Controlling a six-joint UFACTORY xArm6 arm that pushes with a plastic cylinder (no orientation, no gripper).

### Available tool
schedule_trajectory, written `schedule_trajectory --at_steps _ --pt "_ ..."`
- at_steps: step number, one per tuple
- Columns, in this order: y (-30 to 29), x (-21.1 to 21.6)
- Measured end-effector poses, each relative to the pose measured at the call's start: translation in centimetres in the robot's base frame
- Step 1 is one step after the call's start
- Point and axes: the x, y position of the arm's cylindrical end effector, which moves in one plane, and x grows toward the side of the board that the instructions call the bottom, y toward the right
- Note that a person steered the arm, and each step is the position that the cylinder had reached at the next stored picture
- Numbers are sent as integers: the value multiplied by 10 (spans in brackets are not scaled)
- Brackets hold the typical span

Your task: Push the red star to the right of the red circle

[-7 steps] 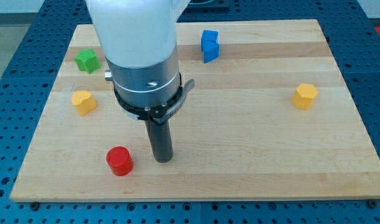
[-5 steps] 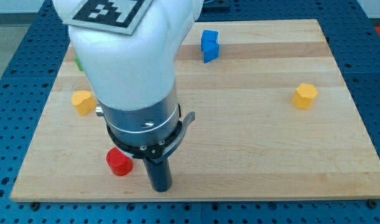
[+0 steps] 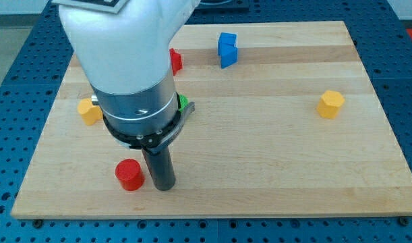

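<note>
The red circle (image 3: 129, 175) is a low red cylinder near the view's bottom left of the wooden board (image 3: 273, 169). My tip (image 3: 164, 187) stands just to its right, close beside it; contact cannot be told. A red block (image 3: 174, 60), likely the red star, shows partly behind the arm body near the view's top, left of the blue block (image 3: 226, 49). Its shape is mostly hidden.
A yellow block (image 3: 90, 111) lies at the left, partly behind the arm. A small green piece (image 3: 183, 102) peeks out right of the arm body. A yellow hexagonal block (image 3: 331, 104) lies at the right. The arm body covers much of the board's left.
The arm moved down the view, then shifted left, so the tip now stands closer beside the red circle. The red block near the top came into sight. The blocks have not moved.
</note>
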Motion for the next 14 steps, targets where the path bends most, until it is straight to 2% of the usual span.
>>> schedule_trajectory --at_steps 2,6,8,9,10,11,12,14 --pt "-29 -21" --pt "-70 -21" --pt "-8 -15" --pt "-8 23" --pt "-8 23" --pt "-21 22" --pt "-59 15" --pt "-70 7"
